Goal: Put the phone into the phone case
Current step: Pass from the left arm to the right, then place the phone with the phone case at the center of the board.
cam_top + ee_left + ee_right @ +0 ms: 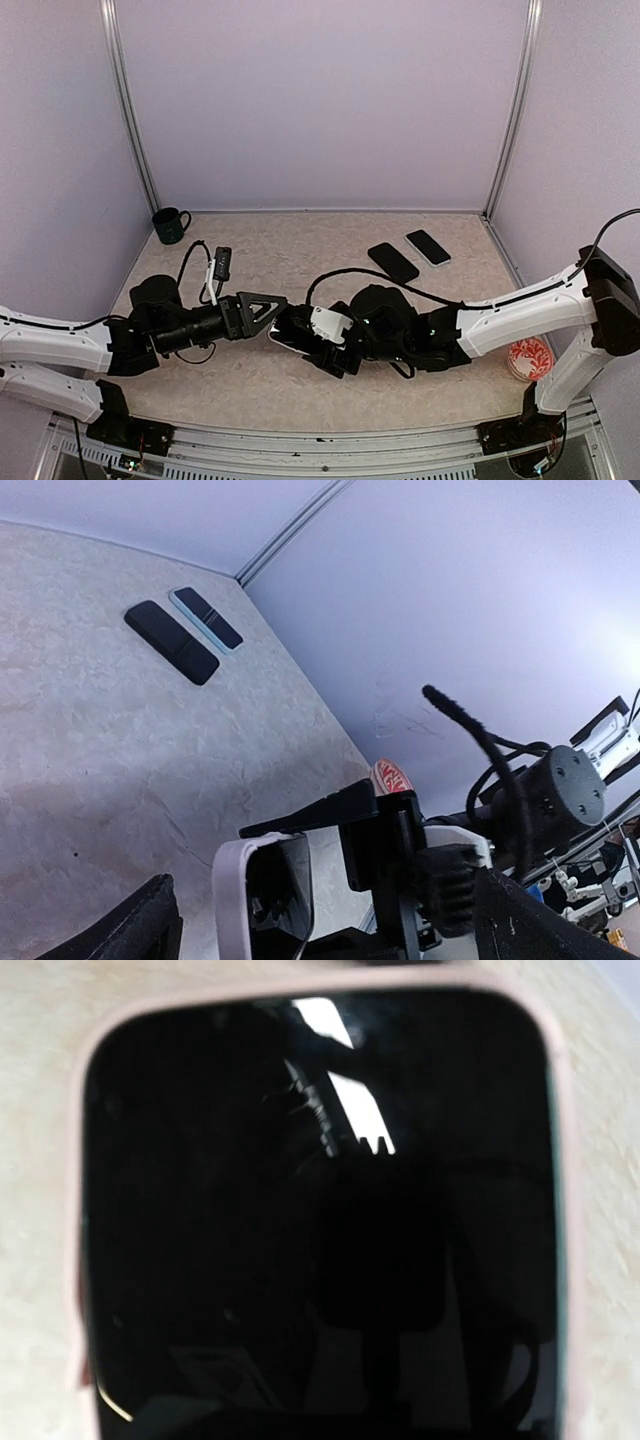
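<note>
Top view, left tool point(272, 318): reaching in from the left and pointing right over the table point(300, 250); its opening is hard to judge from above.
Top view, right tool point(318, 345): reaching in from the right and meeting the left tool nose to nose over the table.
Top view, phone point(283, 337): showing only as a dark screen with a pale rim between the two tools, mostly hidden.
Top view, other things: two spare phones point(393, 262) are lying side by side at the far right, a mug point(170, 224) is standing far left, and a red disc point(530, 357) is lying near right.
Left wrist view, left tool: its fingers point(140, 925) are standing wide apart at the bottom corners, gripping nothing.
Left wrist view, phone: sitting straight ahead between those spread fingers, raised off the table, with the phone case point(232, 880) edge facing this camera.
Left wrist view, right tool: one black finger is lying along the phone's upper edge, so this tool appears to be clamping the phone across its width.
Right wrist view, phone: its dark screen is filling the picture, with its long axis running top to bottom; this tool's own fingers are not showing.
Right wrist view, phone case: its pale rim is wrapping the top and both sides; the bottom end is out of view.
Coming move: the right arm is carrying the phone, so any last pressing-in by the left tool would be going straight ahead.
</note>
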